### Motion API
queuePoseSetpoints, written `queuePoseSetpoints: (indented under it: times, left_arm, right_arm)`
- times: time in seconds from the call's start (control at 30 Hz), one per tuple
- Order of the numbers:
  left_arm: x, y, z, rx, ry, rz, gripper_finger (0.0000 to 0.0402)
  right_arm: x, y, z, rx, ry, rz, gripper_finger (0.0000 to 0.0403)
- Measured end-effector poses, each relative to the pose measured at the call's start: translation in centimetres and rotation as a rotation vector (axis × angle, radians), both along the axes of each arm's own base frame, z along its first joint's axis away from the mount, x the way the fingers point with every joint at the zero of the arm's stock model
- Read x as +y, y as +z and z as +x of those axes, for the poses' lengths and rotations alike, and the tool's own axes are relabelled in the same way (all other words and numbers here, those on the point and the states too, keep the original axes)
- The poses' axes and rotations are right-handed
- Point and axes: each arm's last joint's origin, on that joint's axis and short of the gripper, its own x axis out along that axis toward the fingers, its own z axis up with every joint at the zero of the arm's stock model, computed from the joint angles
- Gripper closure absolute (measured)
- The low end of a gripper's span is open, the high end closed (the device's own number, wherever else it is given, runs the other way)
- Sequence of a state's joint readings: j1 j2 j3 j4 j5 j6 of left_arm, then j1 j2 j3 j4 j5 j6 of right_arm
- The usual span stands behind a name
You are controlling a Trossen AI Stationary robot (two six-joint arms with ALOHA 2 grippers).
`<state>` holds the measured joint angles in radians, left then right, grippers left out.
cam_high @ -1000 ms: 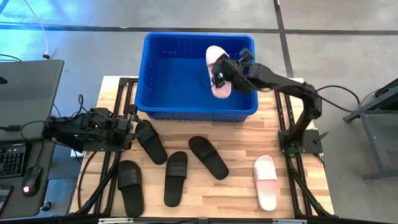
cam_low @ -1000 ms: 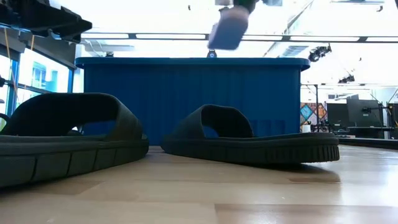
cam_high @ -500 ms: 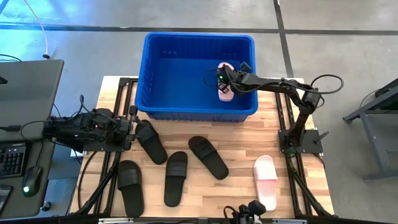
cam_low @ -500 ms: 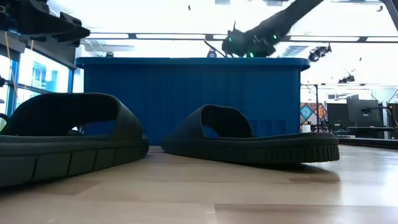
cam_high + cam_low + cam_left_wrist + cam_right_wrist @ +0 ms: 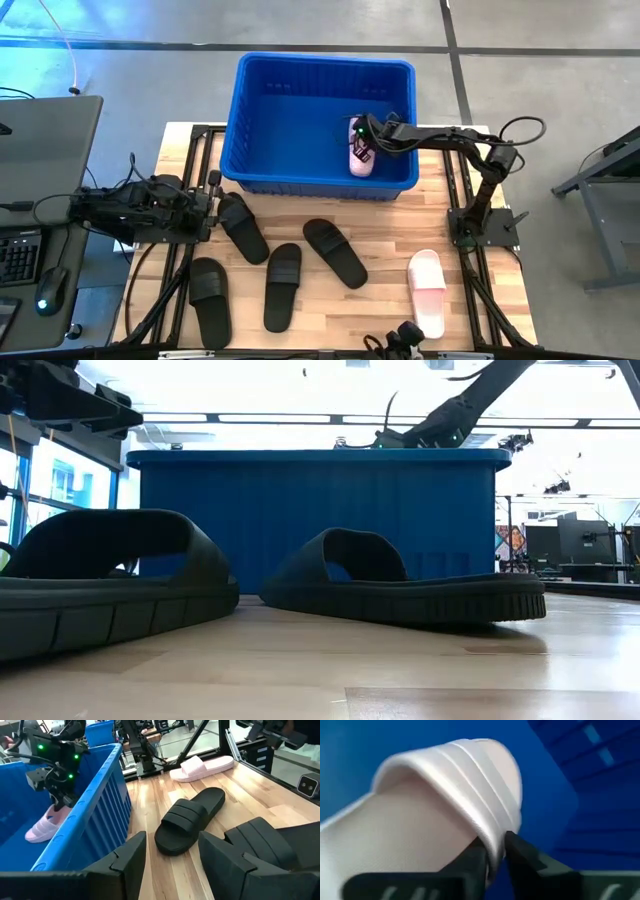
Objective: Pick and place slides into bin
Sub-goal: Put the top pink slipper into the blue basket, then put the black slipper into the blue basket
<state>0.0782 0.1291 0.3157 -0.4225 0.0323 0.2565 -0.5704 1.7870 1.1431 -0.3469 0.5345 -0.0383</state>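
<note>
The blue bin (image 5: 300,105) stands at the table's far edge. My right gripper (image 5: 368,140) reaches down inside it, near its right near corner, shut on a light pink slide (image 5: 360,157), which also shows in the left wrist view (image 5: 44,826). The other pink slide (image 5: 427,292) lies sole-down at the table's near right. Several black slides (image 5: 335,252) (image 5: 243,227) (image 5: 282,285) lie sole-down in front of the bin. My left gripper (image 5: 172,865) is open and empty at the table's left, by a black slide. My right gripper pinches the pink slide's wide strap at its edge (image 5: 490,837) between its two fingers (image 5: 520,856), one inside the strap's arch and one outside. The fingers come from above, slanting from the table's right. The slide hangs tilted below them inside the bin; whether its lower end rests on the floor I cannot tell.
The bin's thick near rim (image 5: 310,188) stands between the black slides and my right gripper. A laptop (image 5: 45,150) and mouse (image 5: 48,292) sit left of the table. Bare wood lies at the table's near middle (image 5: 350,310).
My right gripper has gone down from above the bin's rim into the bin and a little toward the near edge, carrying the pink slide, which now hangs low inside. The bin has slid slightly toward the table's right.
</note>
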Motion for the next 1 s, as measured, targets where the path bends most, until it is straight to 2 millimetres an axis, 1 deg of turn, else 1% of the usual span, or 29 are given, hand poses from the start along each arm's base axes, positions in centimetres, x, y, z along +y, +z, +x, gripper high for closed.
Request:
queuePoseSetpoints:
  times: [0.17,0.27,0.37,0.47,0.6,0.7,0.87,0.93,1.0]
  left_arm:
    - [0.0,0.0,0.0,0.000,0.000,0.000,0.0229]
    - [0.0,0.0,0.0,-0.001,0.000,0.000,0.0229]
    - [0.0,0.0,0.0,-0.003,0.000,0.000,0.0229]
    - [0.0,0.0,0.0,-0.003,0.000,0.000,0.0229]
    - [0.0,0.0,0.0,-0.003,0.000,0.000,0.0229]
    - [0.0,0.0,0.0,-0.003,0.000,0.000,0.0229]
    - [0.0,0.0,0.0,-0.002,0.000,0.000,0.0229]
    - [0.0,0.0,0.0,-0.001,0.000,0.000,0.0229]
    - [0.0,0.0,0.0,-0.001,0.000,-0.001,0.0229]
  right_arm:
    - [0.0,0.0,0.1,-0.042,-0.030,0.012,0.0271]
    - [0.0,0.4,0.1,-0.069,-0.043,0.001,0.0238]
    - [0.2,0.9,0.4,-0.090,-0.039,-0.030,0.0219]
    - [0.7,2.5,0.9,-0.083,-0.032,-0.096,0.0216]
    - [2.0,6.1,2.0,-0.088,0.025,-0.176,0.0223]
    - [3.6,9.8,3.1,-0.148,0.089,-0.202,0.0233]
    - [7.7,16.4,4.5,-0.261,0.233,-0.188,0.0251]
    - [9.6,18.7,4.8,-0.297,0.320,-0.166,0.0257]
    - [11.6,20.6,5.1,-0.334,0.415,-0.129,0.0262]
